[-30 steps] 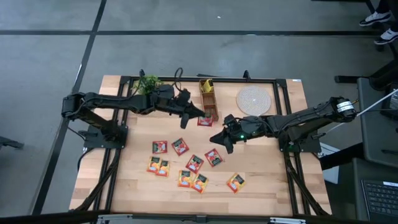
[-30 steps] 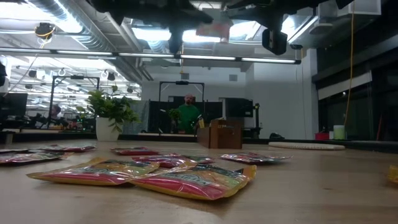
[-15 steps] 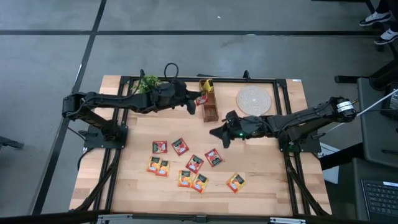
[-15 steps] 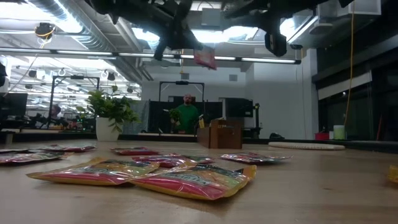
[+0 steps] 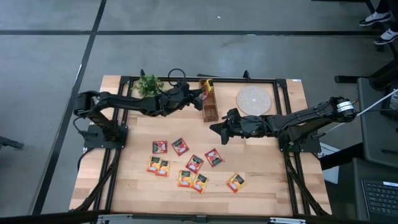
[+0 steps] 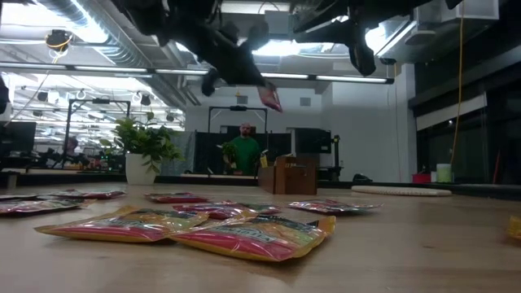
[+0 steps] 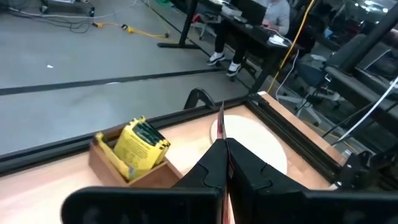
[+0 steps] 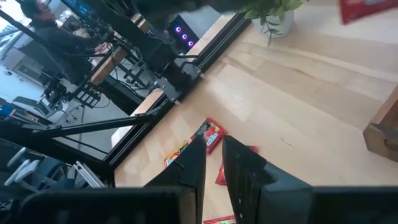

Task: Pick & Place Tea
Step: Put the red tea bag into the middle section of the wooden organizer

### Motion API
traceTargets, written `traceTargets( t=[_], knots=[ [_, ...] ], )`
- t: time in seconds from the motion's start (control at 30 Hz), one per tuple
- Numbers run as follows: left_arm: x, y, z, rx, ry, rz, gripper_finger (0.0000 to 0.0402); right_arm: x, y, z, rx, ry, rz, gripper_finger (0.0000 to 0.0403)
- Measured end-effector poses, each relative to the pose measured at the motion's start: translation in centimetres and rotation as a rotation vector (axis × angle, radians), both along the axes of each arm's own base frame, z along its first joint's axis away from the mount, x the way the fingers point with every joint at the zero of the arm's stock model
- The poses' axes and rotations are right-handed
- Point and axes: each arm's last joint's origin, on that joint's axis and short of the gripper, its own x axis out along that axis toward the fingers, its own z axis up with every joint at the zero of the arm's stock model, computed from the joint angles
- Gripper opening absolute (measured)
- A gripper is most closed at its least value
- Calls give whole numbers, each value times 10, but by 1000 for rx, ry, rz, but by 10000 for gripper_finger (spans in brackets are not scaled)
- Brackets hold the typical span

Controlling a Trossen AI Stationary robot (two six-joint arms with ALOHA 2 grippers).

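My left gripper (image 5: 198,95) is shut on a red tea sachet (image 6: 271,98), in the air next to the wooden box (image 5: 209,106) at the table's far middle. Yellow sachets (image 7: 138,146) stand in the box's far compartment. Several red, orange and yellow tea sachets (image 5: 186,163) lie flat on the table's near half. My right gripper (image 5: 216,129) hovers right of the box, above the table. Its fingers (image 8: 194,163) stand slightly open, and I see nothing between them. My left gripper pinches the red sachet by one end (image 7: 222,142) between its two fingers. The fingers come from the table's left, almost level and tipped a little down. The sachet sticks out past the fingertips edge-on, lifted clear and slanting downward above the box.
A round pale woven mat (image 5: 254,99) lies right of the box. A small potted plant (image 5: 149,84) stands at the far left, close behind my left arm. A black frame rail (image 5: 249,79) runs along the table's edges. A person shows in the room beyond the table.
My left gripper has swung from the near side of the box toward the table's far edge, sinking a little, and its wrist has turned. The red sachet went with it, from lying flat to standing edge-on. My right gripper has turned slightly toward the far edge.
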Motion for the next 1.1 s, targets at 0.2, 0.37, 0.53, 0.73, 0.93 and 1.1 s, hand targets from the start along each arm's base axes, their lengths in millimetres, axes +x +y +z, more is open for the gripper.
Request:
traceTargets(
  t=[0.2,0.37,0.53,0.73,0.93,1.1],
  knots=[
    [16,4,-22,13,-17,25,2,0,0,0,45,-9,-15,57],
    [23,8,-37,39,-13,124,2,0,0,0,72,-14,-24,57],
    [28,12,-49,53,-28,192,2,0,0,0,72,-14,-24,57],
    [47,21,-53,89,13,217,2,0,0,0,73,-14,-23,57],
    [69,28,-55,176,99,240,2,0,0,0,75,-13,-16,57],
    [77,30,-69,147,113,295,2,0,2,0,85,-12,-1,57]
  ],
)
